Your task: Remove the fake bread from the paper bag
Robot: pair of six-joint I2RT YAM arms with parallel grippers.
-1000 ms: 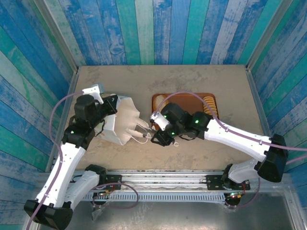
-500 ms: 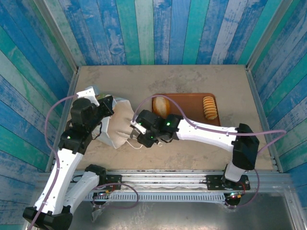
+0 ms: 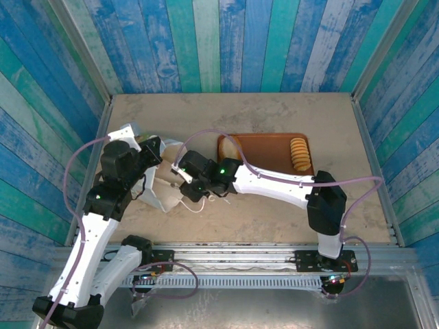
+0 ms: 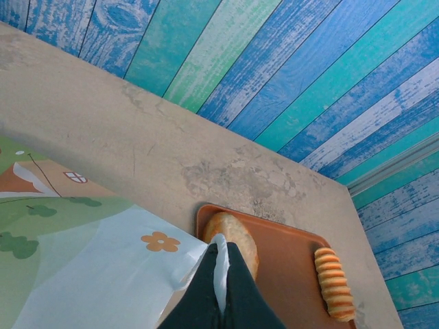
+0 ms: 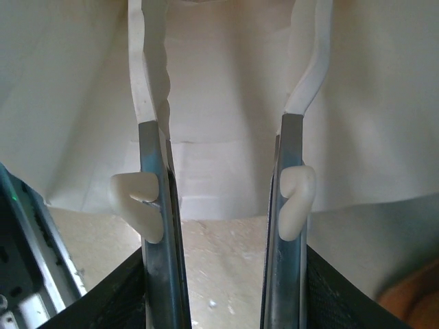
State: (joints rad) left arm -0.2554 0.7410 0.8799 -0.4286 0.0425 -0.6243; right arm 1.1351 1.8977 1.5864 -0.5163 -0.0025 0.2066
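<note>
While my left gripper (image 4: 221,257) is pressed together on the rim of the paper bag (image 4: 96,274), my right gripper (image 5: 226,41) sits in the bag's mouth with its fingers spread, white paper walls ahead and to both sides. Behind it, along its arm, a pale loaf (image 3: 230,148) and a ridged roll (image 3: 299,153) lie on the brown tray (image 3: 267,145). Whether more bread lies deeper inside, I cannot tell.
</note>
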